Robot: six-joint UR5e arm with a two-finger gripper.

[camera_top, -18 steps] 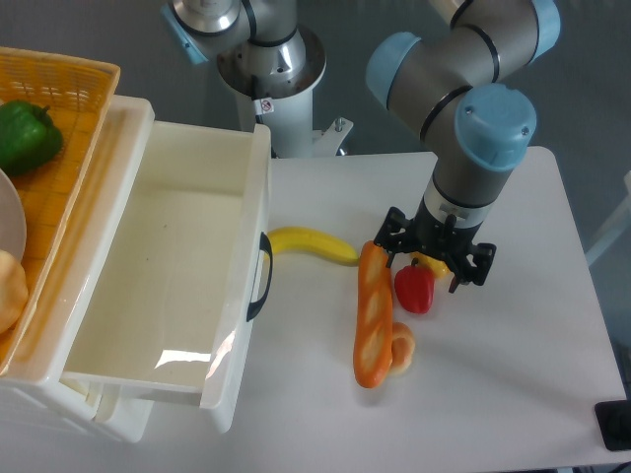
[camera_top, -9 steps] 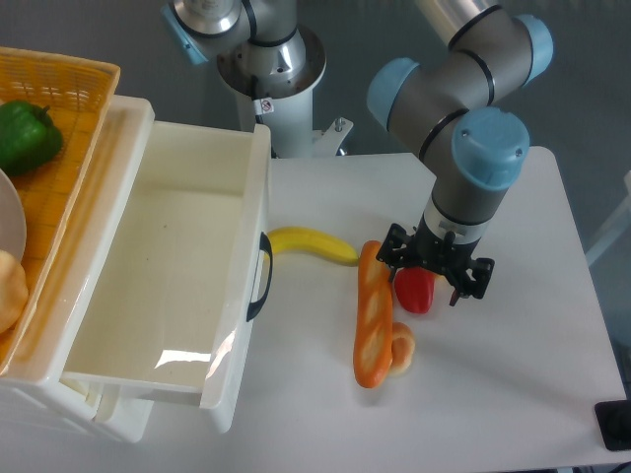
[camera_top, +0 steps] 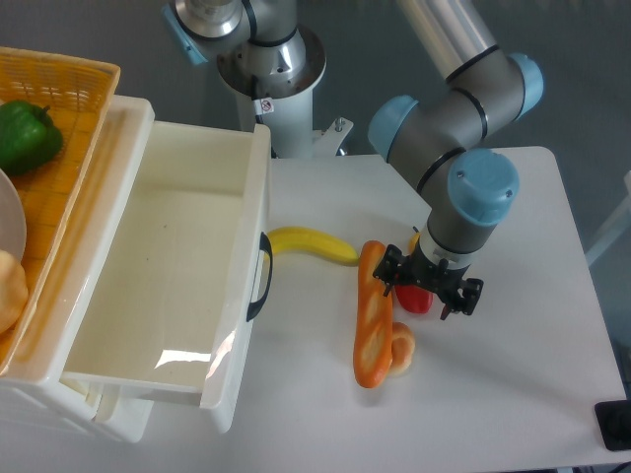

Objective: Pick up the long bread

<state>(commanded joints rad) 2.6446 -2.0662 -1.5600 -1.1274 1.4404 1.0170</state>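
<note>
The long bread is a glossy orange-brown baguette lying lengthwise on the white table, its far end close to the banana. My gripper points down just right of the bread's upper half. It is open, and its black fingers stand either side of a small red pepper. The gripper holds nothing and is off the bread.
A small tan bun lies against the bread's right side near its front end. A white open drawer bin with a black handle stands at the left. An orange basket holds a green pepper.
The gripper has come down toward the table, staying over the red pepper. The bread, bun and banana have not moved.
</note>
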